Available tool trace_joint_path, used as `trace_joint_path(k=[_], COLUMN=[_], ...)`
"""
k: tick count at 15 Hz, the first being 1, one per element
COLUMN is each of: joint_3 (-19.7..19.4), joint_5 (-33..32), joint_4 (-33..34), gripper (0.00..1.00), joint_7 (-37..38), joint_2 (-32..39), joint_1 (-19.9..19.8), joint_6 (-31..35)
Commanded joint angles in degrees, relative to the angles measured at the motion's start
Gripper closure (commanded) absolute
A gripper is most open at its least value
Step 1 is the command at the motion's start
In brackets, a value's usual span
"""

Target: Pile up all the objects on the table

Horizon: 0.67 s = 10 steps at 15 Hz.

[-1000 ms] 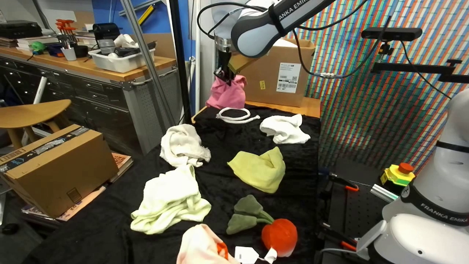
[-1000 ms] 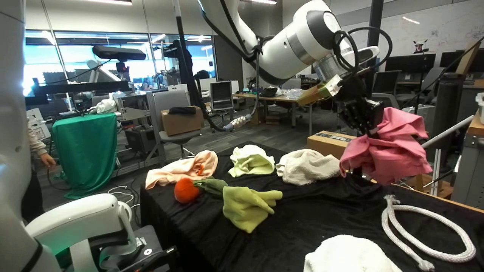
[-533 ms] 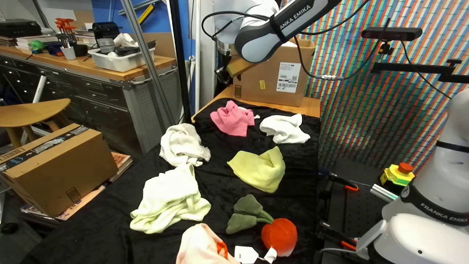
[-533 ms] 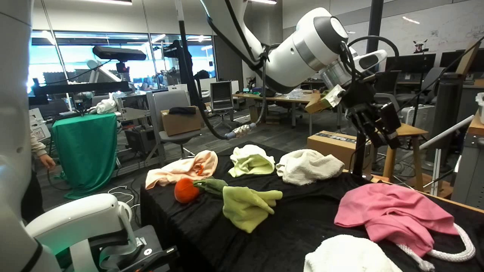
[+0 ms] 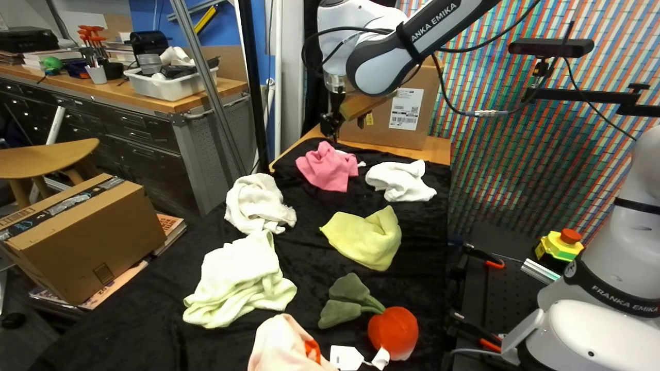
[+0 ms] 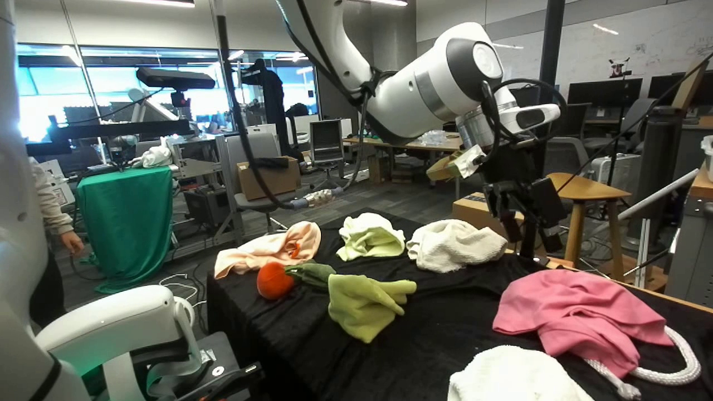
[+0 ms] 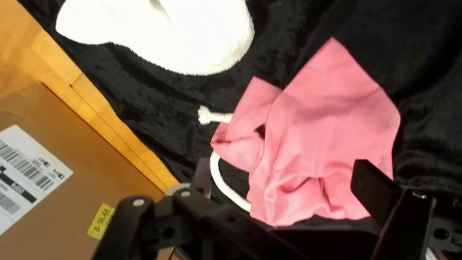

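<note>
The objects (image 5: 363, 240) are lying scattered over the black-topped table (image 5: 423, 247), the pink cloth (image 6: 579, 314) among them. I am hovering my gripper (image 7: 283, 183) lower, fingers spread wide, and the white rope (image 6: 671, 378) is poking from under that cloth.

White arm (image 6: 409, 100), black cable (image 6: 242, 131), silver collar (image 6: 473, 131), black claw (image 7: 283, 177)

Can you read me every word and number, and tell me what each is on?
"ANKA EMIKA": the robot arm; its start is hidden.
"FRANKA EMIKA": the arm's lower black band.
"B-36.4A": the yellow sticker on the labelled cardboard box.
Too small or blurred: the shipping label, the packing tape on the closed cardboard box, the printed covers beneath it, the scribbles on the whiteboard.
</note>
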Motion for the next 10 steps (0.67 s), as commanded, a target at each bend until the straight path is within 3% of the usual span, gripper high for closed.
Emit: trace_joint_path(k=[1, 7, 10], joint_3=[1.43, 1.07, 0.88], joint_5=[6.17, 12.02, 13.25], joint_4=[-10.38, -19.78, -22.36], gripper=[0.0, 0.0, 0.0], joint_7=[-7.34, -14.62, -18.79], joint_2=[-8.96, -15.03, -15.13], joint_1=[-2.43, -5.59, -7.21], joint_6=[-0.66, -3.12, -0.98])
